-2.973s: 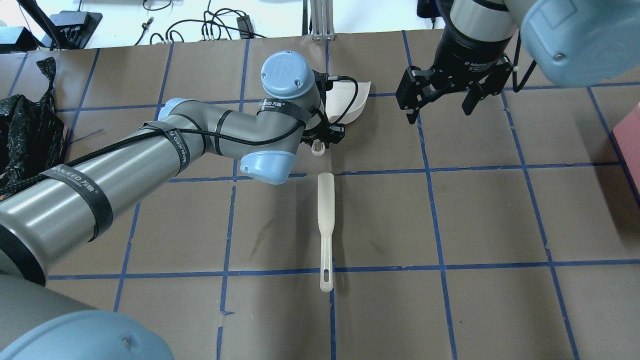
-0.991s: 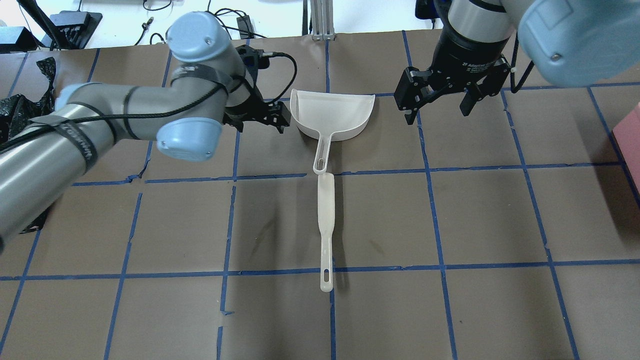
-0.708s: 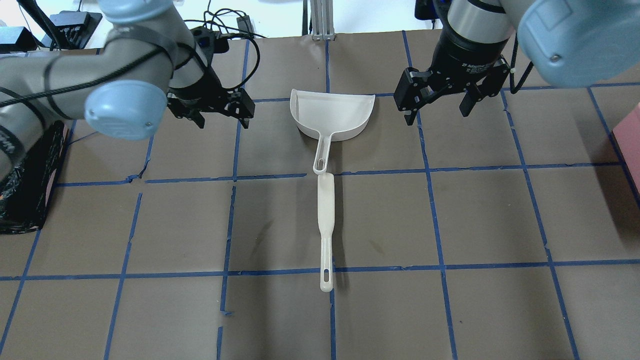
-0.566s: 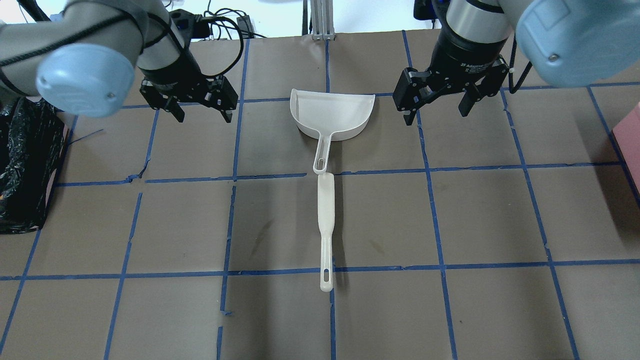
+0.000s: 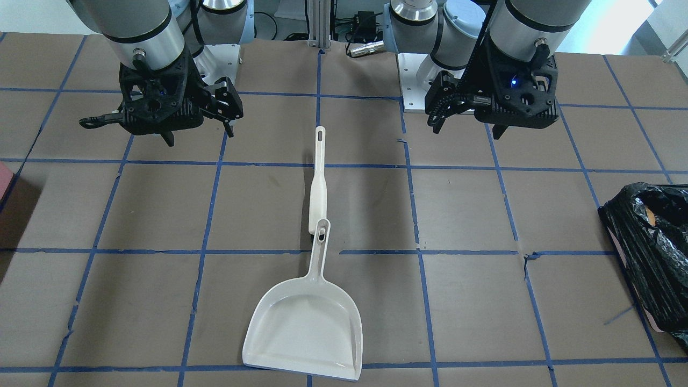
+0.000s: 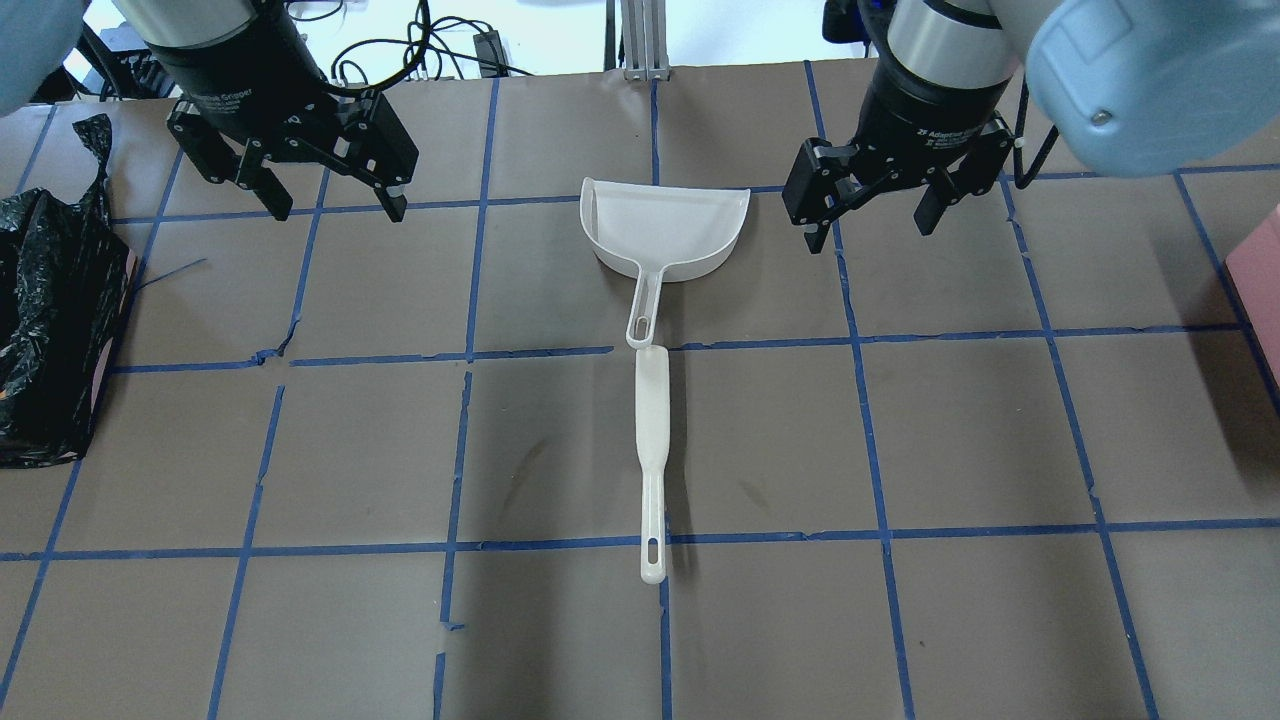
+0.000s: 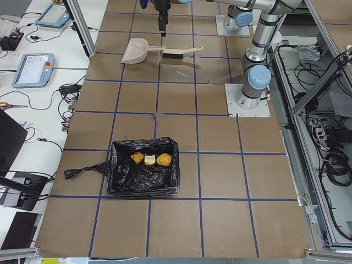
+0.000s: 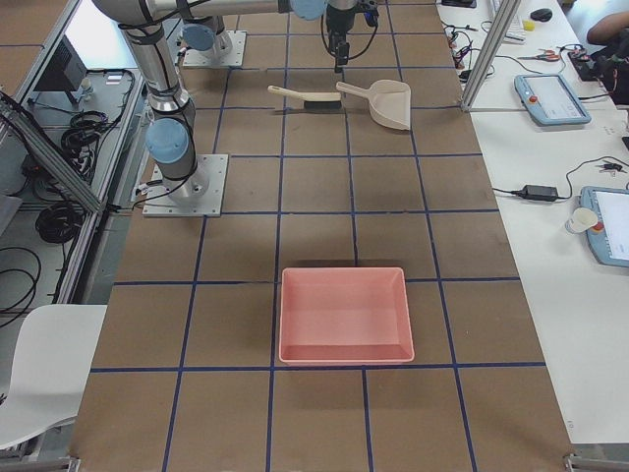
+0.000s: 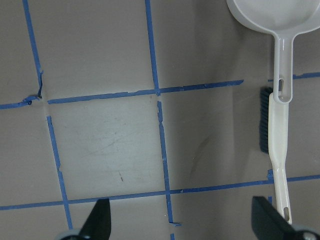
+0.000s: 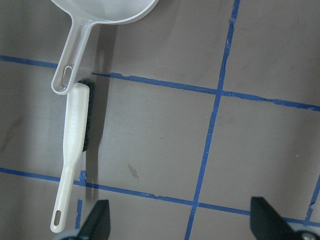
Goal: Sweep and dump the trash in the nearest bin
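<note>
The trash, three small lumps (image 7: pixel 149 159), lies inside the bin (image 7: pixel 144 176), which is lined with a crinkled black bag. The bin also shows at the left edge of the overhead view (image 6: pixel 50 330) and at the right of the front view (image 5: pixel 650 247). My left gripper (image 6: pixel 325 195) is open and empty, above the table between the bin and the white dustpan (image 6: pixel 665 225). My right gripper (image 6: pixel 868 225) is open and empty, just right of the dustpan. A white brush (image 6: pixel 652 450) lies on the table, its head touching the dustpan's handle.
A pink tray without a bag (image 8: pixel 344 315) stands at the table's right end and shows at the overhead view's right edge (image 6: pixel 1262 270). The brown table (image 6: pixel 950 430) is marked with blue tape lines. Cables and tablets lie beyond the far edge.
My left arm has let go of the dustpan, which now rests flat on the table, and has swung left and back with its gripper open. The right arm has barely moved.
</note>
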`<move>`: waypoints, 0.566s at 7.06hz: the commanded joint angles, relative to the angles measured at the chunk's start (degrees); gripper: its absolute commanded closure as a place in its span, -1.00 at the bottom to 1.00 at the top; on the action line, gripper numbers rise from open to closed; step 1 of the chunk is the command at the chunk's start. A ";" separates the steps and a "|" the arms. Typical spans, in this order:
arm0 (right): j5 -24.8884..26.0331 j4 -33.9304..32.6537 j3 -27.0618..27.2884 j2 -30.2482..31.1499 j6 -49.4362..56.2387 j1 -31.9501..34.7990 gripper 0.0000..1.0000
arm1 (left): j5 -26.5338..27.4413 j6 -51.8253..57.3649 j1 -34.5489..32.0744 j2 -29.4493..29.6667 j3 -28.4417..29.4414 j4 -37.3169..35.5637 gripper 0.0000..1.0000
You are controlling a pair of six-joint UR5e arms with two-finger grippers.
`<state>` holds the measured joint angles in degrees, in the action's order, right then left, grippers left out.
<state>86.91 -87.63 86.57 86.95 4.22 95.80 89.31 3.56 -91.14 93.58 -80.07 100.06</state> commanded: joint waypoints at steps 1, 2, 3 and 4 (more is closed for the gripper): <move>0.01 0.09 0.00 -0.03 0.00 0.00 -1.00 | -0.10 0.21 0.17 -1.30 -1.40 -0.13 -1.00; 0.01 0.09 0.00 -0.03 0.00 0.00 -1.00 | 0.94 0.13 0.17 -1.30 -1.40 -0.13 -1.00; 0.01 0.09 0.00 -0.03 0.00 0.00 -1.00 | 2.87 -0.39 0.17 -1.13 -0.79 -0.04 -1.00; 0.01 0.09 0.00 -0.03 0.00 0.00 -1.00 | 2.63 -1.71 0.17 -0.95 -0.61 -0.04 -1.00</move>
<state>86.92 -87.54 86.57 86.92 4.22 95.80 91.40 2.99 -90.97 92.48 -80.99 99.99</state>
